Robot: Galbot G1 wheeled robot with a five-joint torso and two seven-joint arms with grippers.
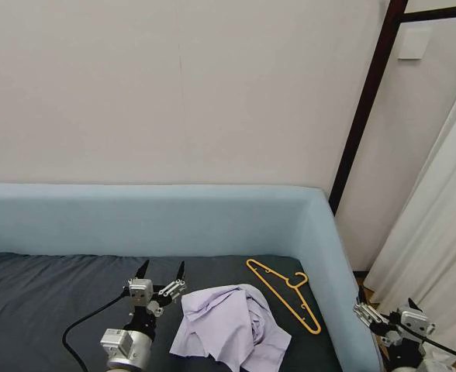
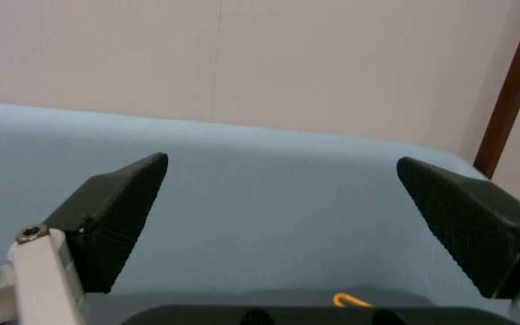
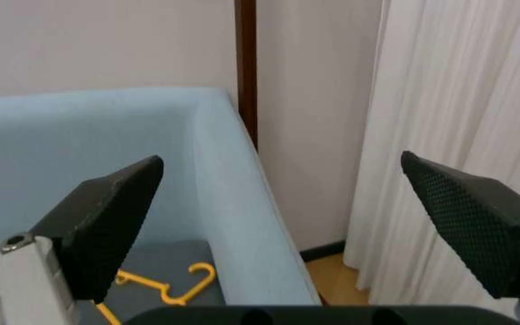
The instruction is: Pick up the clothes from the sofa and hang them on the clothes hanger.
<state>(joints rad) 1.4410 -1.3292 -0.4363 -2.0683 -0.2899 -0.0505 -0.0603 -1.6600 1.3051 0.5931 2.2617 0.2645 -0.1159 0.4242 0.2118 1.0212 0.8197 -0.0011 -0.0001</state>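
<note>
A crumpled lilac shirt (image 1: pixel 229 328) lies on the sofa's dark seat (image 1: pixel 50 294). An orange plastic hanger (image 1: pixel 285 293) lies flat just right of it, near the sofa's right arm; part of the hanger (image 3: pixel 162 288) shows in the right wrist view, and the tip of its far shoulder end in the left wrist view. My left gripper (image 1: pixel 161 271) hovers open over the seat, just left of the shirt, fingers pointing at the backrest. My right gripper (image 1: pixel 388 310) is open, low at the right, outside the sofa's arm.
The light blue backrest (image 1: pixel 150 221) and right arm (image 1: pixel 333 271) of the sofa wall in the seat. A dark door frame (image 1: pixel 364 101) and white curtain (image 1: pixel 437 232) stand to the right. Wooden floor (image 3: pixel 337 281) shows beside the sofa.
</note>
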